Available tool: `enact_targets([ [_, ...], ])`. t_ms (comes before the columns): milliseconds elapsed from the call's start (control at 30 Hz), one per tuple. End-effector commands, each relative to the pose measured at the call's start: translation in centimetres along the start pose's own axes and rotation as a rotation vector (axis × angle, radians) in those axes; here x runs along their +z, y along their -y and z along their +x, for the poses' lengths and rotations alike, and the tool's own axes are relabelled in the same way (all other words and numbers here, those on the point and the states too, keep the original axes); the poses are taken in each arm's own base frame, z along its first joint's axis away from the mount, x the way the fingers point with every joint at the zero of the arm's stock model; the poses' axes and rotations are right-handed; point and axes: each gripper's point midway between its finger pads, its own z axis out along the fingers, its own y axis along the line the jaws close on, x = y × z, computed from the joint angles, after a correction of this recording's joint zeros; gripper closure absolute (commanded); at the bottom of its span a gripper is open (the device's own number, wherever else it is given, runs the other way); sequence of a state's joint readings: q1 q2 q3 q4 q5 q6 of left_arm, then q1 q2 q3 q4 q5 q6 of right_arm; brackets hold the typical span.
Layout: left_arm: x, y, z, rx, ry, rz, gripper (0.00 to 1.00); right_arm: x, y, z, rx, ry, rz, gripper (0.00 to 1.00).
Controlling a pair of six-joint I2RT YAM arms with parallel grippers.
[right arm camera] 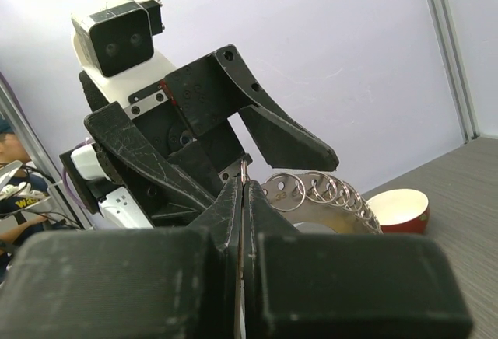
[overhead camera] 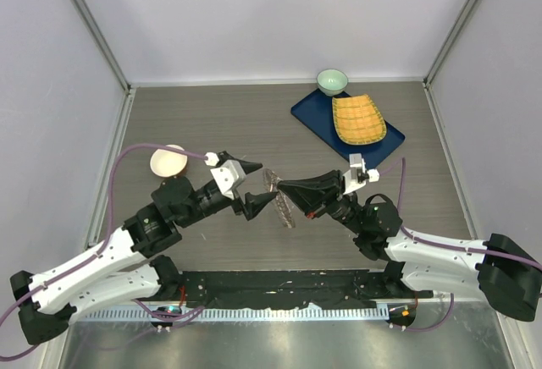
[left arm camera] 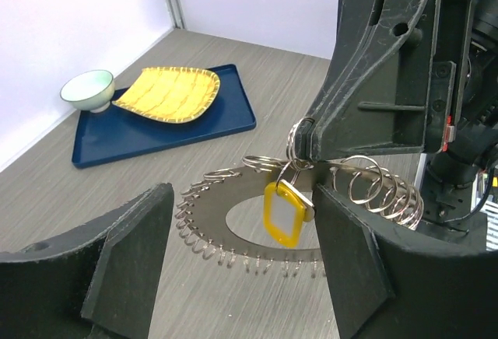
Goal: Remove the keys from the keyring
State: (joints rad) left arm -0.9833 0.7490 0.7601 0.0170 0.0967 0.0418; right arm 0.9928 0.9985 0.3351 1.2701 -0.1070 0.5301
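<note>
Keyring (left arm camera: pixel 206 216) sits clamped in right jaws; left jaws gape near it.

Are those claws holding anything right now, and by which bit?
The right claw is shut on the keyring, pinching its rim just above the hanging yellow tag. The left claw stands open on either side of the ring, gripping nothing.

The keyring (left arm camera: pixel 208 219), a flat grey ring fringed with small metal rings (left arm camera: pixel 185 213) plus a yellow tag (left arm camera: pixel 270 213), hangs tilted aloft.
</note>
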Motion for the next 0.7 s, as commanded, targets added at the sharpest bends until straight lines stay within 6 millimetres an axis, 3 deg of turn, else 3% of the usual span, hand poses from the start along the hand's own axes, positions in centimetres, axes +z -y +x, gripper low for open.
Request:
enact_targets([
  [0, 0.6, 0.3, -1.9, -0.018, 0.081, 0.008, 0.24, -0.2, -6.3, -11.3, -0.046, 0.423, -0.221, 0.99],
  [167, 0.8, 0.5, -1.4, -0.012, 0.103, 0.012, 0.2, 0.0, -6.3, -11.3, -0.045, 0.426, -0.219, 0.99],
  [300, 1.0, 0.6, -1.3, -0.011, 0.099, 0.015, 0.28, 0.1, -6.4, -11.6, -0.049, 0.432, -0.221, 0.99],
  [433, 1.2, 0.7, -1.6, -0.023, 0.111, 0.01, 0.49, 0.2, -6.3, -11.4, -0.05, 0.427, -0.217, 0.99],
  [467, 1.1, 0.8, -1.7, -0.023, 0.116, 0.019, 0.62, 0.3, -6.1, -11.2, -0.053, 0.424, -0.211, 0.99],
  [667, 1.2, 1.8, -1.7, -0.059, 0.115, 0.068, 1.0, 0.4, -5.4, -11.1, -0.076, 0.43, -0.182, 0.99],
])
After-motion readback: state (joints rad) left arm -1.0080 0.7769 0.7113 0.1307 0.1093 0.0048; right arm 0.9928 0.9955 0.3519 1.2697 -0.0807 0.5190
